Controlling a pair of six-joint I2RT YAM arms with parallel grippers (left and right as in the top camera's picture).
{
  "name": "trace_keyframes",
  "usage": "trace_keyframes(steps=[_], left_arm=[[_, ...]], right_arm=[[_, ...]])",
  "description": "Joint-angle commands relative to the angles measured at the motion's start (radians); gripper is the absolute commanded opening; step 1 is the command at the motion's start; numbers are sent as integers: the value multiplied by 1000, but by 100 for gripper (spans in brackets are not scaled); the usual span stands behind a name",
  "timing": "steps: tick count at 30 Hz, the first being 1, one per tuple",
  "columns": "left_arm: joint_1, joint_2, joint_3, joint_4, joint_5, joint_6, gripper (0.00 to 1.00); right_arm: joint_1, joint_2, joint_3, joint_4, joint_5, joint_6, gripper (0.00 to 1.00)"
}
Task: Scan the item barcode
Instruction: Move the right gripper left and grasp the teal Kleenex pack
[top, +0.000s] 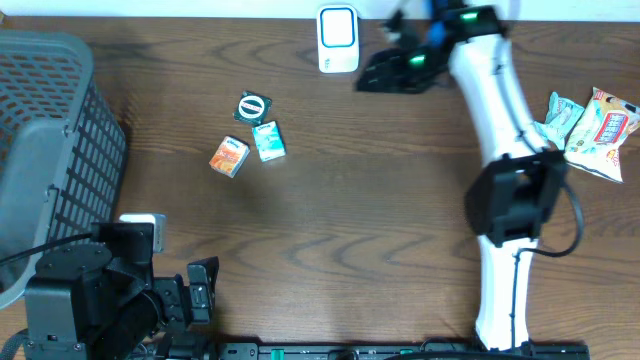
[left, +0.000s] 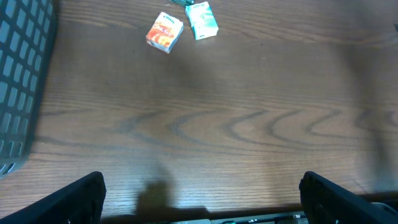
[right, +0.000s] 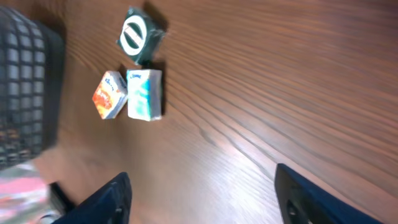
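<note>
Three small items lie together left of the table's middle: a dark green packet with a round white label (top: 253, 106), a teal box (top: 268, 141) and an orange box (top: 229, 157). A white scanner (top: 338, 39) stands at the back edge. Just right of the scanner, my right gripper (top: 372, 75) hovers open and empty, well apart from the items. Its wrist view shows the green packet (right: 142, 36), teal box (right: 145, 94) and orange box (right: 109, 94) far ahead of the gripper (right: 202, 199). My left gripper (left: 202, 202) is wide open and empty near the front edge, with the orange box (left: 165, 32) and teal box (left: 202, 20) far ahead.
A grey mesh basket (top: 50, 150) fills the left side and shows at the left edge of both wrist views. Several snack packets (top: 590, 125) lie at the right edge of the table. The right arm (top: 500, 120) stretches from the front toward the back.
</note>
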Motion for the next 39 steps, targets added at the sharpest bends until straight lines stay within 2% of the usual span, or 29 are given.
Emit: trace_keyframes(steps=[1,4,11,16,23,27,34,37,39], left_arm=[[0,2,3,-1,-10,-5,97],[0,2,3,-1,-10,-5,98],[0,2,3,0,-10,-5,98],[0,2,3,-1,-10,-5,98],[0,2,3,-1,-10,-5,97],[0,2,3,-1,-10,-5,98],[0,2,3,-1,-10,-5,98],[0,2,3,-1,-10,-5,98],[0,2,3,-1,-10,-5,98]], right_arm=[[106,13,-6,45,170,85,62],[196,29,-6,112,266,169,55],[372,86,-6,253,377,211,53],[452,114,-6,305,488,252,43],[523,177,-6,346,581,273,41],[533,202,-6,334,615,273,41],[526,216,-6,245,647,273,35],[524,216,-6,184,717,273,34],[522,216,-6,135,783,274,30]])
